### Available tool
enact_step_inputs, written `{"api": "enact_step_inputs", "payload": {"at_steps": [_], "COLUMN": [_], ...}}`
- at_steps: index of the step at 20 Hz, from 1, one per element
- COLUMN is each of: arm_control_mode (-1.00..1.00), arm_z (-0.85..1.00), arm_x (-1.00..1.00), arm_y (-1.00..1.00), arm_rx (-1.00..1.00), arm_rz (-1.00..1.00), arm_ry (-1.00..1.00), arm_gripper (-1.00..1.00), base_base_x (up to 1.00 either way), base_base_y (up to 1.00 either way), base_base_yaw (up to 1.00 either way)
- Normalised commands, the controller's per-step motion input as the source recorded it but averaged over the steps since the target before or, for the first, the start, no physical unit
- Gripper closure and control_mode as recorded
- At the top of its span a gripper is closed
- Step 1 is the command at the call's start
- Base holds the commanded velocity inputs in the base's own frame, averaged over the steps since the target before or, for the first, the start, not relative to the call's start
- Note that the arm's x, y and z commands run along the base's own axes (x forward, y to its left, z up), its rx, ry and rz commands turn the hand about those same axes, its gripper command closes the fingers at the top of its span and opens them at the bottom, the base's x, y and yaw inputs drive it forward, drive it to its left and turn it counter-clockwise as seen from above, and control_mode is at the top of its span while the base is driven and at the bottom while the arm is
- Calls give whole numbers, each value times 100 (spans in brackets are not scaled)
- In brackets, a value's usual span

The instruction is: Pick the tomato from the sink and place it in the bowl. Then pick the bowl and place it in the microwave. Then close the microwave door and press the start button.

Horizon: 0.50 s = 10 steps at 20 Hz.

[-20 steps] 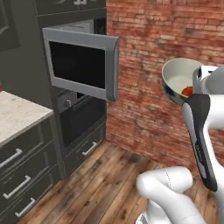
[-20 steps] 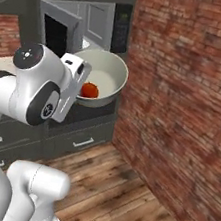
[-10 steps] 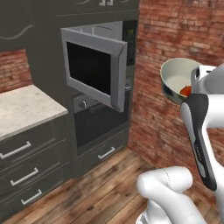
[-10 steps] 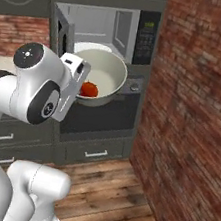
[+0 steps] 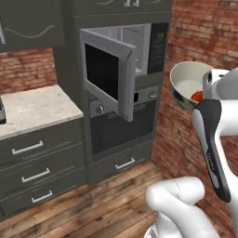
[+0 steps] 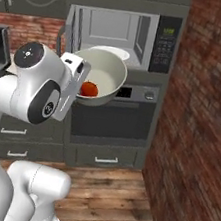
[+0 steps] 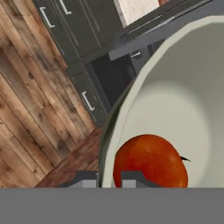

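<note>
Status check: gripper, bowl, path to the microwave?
Gripper shut on bowl rim, bowl held aloft. Tomato inside bowl. Microwave ahead, microwave door open, turntable plate bare; nothing blocking the opening.

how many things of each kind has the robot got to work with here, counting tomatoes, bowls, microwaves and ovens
tomato: 1, lying in the bowl
bowl: 1, held up by its rim in the claw
microwave: 1, with the microwave door swung open
oven: 1, below the microwave, shut
total: 4
</note>
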Motion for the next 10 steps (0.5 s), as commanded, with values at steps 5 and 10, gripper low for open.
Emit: {"api": "enact_step_inputs", "payload": {"at_steps": [5,10], "arm_control_mode": [100,100], "arm_z": [0,0], "arm_x": [0,0], "arm_y": [0,0], "arm_rx": [0,0], "arm_rz": [0,0], "arm_ry": [0,0], "arm_gripper": [100,100], "base_base_x": [5,4], "base_base_y": [-48,-60], "base_base_yaw": [40,37]}}
